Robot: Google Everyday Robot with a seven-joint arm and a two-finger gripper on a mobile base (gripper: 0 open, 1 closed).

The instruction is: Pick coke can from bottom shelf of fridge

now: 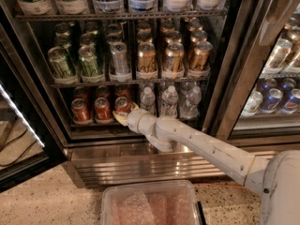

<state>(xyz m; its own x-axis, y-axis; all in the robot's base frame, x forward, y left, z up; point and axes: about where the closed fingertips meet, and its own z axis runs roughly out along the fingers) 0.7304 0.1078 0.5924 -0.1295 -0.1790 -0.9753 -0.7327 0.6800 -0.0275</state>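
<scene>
Three red coke cans stand in a row at the left of the fridge's bottom shelf (93, 124): left (80, 110), middle (101, 108) and right (123, 105). More red cans stand behind them. My gripper (125, 116) is at the end of the white arm (197, 142), which reaches in from the lower right. It is at the base of the right coke can, touching or almost touching it. The can stands upright on the shelf. The fridge (140, 161) has a ribbed steel base panel below the shelf.
Clear water bottles (169, 101) stand to the right of the gripper on the same shelf. Green cans (61, 62) and gold-brown cans (173, 57) fill the rack above. The open glass door (18, 139) is at the left. A clear plastic bin (150, 205) stands on the floor below.
</scene>
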